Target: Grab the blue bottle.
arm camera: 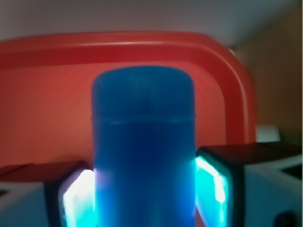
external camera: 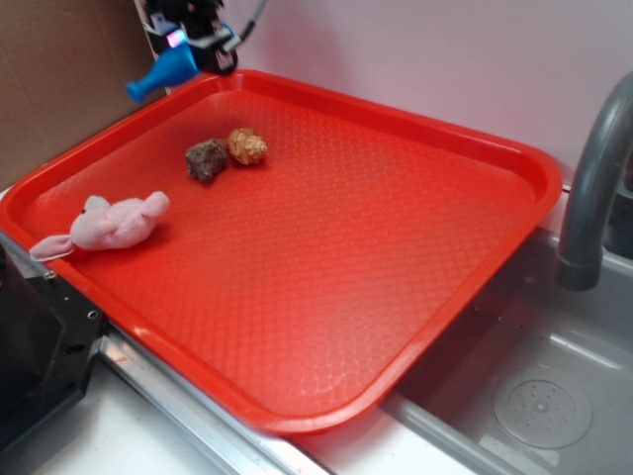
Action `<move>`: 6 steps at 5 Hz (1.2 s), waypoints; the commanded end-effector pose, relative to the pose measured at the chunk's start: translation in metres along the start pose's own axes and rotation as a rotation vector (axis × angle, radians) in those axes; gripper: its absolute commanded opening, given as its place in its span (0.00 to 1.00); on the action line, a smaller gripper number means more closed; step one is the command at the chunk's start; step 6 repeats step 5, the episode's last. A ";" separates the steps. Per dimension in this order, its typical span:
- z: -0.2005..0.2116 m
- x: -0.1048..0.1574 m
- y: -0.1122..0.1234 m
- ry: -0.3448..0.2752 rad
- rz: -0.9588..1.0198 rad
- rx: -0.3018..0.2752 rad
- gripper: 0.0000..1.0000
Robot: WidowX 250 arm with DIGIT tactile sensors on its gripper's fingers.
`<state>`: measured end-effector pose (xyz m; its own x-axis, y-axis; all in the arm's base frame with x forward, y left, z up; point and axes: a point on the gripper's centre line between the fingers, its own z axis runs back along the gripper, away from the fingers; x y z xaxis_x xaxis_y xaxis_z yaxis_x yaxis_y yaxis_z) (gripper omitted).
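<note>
A red tray [external camera: 396,257] with a raised rim fills most of the scene, spreading out below the pincer [external camera: 188,40]. On it, a dark brown lump [external camera: 206,159] and a golden-brown lump [external camera: 246,146] sit touching, a little way from the pincer. A pink plush [external camera: 114,224] lies farther off, near the tray's edge. A grey faucet [external camera: 593,178] and sink basin [external camera: 534,396] lie far across the tray.
</note>
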<state>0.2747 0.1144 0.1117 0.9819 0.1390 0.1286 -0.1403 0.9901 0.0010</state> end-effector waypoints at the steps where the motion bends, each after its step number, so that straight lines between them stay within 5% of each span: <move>1: 0.103 -0.031 -0.038 -0.104 0.307 0.058 0.00; 3: 0.120 -0.033 -0.069 0.038 0.072 0.013 0.00; 6: 0.123 -0.051 -0.074 0.097 -0.098 -0.045 0.00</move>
